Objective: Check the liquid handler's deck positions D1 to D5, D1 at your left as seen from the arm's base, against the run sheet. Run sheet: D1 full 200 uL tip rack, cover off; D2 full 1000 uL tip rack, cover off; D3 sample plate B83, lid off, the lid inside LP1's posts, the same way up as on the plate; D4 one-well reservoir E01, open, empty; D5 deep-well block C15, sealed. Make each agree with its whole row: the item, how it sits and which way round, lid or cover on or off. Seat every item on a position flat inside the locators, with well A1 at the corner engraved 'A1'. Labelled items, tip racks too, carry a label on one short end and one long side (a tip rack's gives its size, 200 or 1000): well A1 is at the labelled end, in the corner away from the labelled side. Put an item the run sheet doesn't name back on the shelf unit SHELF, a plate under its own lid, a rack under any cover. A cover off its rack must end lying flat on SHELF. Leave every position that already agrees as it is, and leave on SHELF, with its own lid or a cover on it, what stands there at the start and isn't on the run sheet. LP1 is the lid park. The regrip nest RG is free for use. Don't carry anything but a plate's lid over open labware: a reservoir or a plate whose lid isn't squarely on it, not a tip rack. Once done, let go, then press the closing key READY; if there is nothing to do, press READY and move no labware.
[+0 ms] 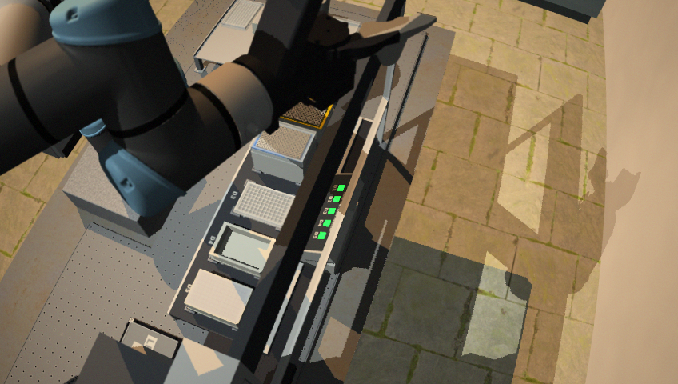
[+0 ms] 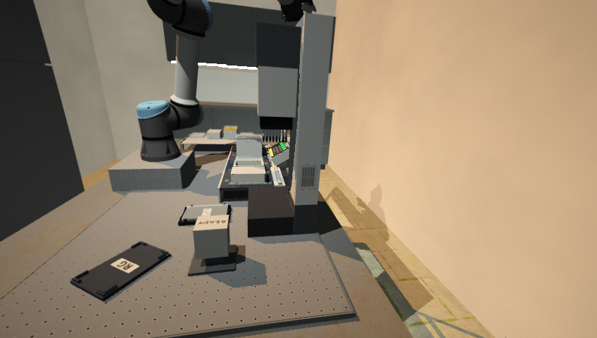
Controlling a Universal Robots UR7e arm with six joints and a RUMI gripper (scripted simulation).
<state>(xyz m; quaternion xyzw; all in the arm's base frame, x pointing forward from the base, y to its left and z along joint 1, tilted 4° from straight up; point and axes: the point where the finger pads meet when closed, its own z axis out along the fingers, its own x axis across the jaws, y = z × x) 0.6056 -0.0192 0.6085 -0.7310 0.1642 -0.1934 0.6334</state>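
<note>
My gripper (image 1: 386, 29) is open and empty, high above the far end of the deck by the handler's tall column; only its base shows at the top edge of the exterior view (image 2: 296, 5). On the deck, D1 holds an orange-rimmed tip rack (image 1: 305, 114) with no cover, partly hidden by my arm. D2 holds a blue-rimmed tip rack (image 1: 284, 146), uncovered. D3 holds a white well plate (image 1: 264, 204) with no lid. D4 holds an open, empty reservoir (image 1: 242, 247). D5 holds a sealed block (image 1: 218, 297). A lid lies on the lid park (image 2: 203, 213).
The status lights (image 1: 331, 210) by the deck all show green. The READY key box (image 2: 211, 239) stands near the table front, the RG nest (image 2: 120, 270) to its left. SHELF (image 1: 233, 29) with covered items lies beyond D1. The handler's dark gantry beam (image 1: 304, 223) runs along the deck.
</note>
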